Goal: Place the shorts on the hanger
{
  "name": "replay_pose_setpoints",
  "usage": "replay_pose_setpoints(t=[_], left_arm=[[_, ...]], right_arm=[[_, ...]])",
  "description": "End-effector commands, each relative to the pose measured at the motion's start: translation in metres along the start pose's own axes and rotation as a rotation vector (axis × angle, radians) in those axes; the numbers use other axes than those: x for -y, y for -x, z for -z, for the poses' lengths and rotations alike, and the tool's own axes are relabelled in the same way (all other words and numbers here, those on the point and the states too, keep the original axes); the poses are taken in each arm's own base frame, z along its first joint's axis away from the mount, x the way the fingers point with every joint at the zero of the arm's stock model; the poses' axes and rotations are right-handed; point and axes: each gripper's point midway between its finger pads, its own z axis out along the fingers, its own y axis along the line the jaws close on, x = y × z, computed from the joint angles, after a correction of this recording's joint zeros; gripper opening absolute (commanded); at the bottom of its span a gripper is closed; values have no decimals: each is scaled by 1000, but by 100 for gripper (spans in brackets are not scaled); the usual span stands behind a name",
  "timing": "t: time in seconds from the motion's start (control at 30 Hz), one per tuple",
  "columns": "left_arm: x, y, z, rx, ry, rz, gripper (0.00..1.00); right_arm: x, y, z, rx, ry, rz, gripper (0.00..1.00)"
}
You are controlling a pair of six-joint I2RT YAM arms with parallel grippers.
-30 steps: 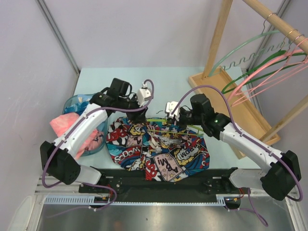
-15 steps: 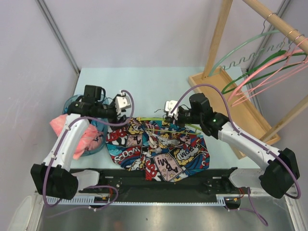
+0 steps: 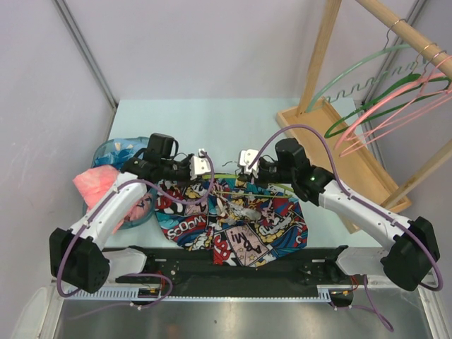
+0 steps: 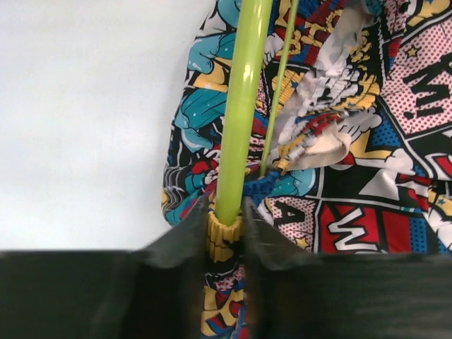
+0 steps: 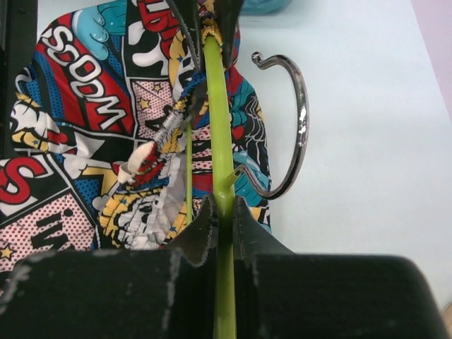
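Field notes, near to far.

- **Nearest the arm bases:** the shorts [image 3: 236, 219] lie rumpled on the bench [image 3: 233, 120]. The legs point toward the bases and the waistband is at the far edge.
- **Across the waistband:** the hanger [image 4: 240, 106] is held up, its thick lime bar raised above the print. A thinner lime rod runs beside it with gathered cloth bunched against it. I cannot tell whether any fabric is actually threaded over that rod. The silver hook [image 5: 300, 127] hangs in the air above bare bench just past the shorts.
- **Left tool [image 4: 226, 208]:** clamped on the gathered waistband at the left end of the hanger, a finger tight on each side.
- **Change:** half a second back this tool stood off to the left, spread wide and clear of the hanger. A second back it was over the waistband. It has let go, swung out and re-gripped at the bar's end.
- **Right tool [image 5: 224, 208]:** closed on the bar beside the root of the hook. It has hardly shifted over the same second.
- **Reading:** the hanger is now held beside the hook and the left tool is on the fabric at the bar's end. The shorts are not yet hung.
- **Left, farther:** a pink cloth [image 3: 95, 182] spills from a blue tub [image 3: 106, 152] just beside the shorts.
- **Far right:** a wooden rack [image 3: 321, 63] carries spare hangers [image 3: 395, 99], well apart from the work.
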Motion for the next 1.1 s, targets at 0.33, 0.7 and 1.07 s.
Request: replay_pose_setpoints(t=[0.33,0.7,1.07], left_arm=[[-14,-9,-1,5,78,265,0],[-16,-20,-3,-18,122,323,0],[-18,-24,-4,-12,137,358,0]], right_arm=[[18,36,59,13,-246,-72,68],[-39,-37,31,-296,-128,-165,63],[-64,-99,4,-430,-60,-97,69]])
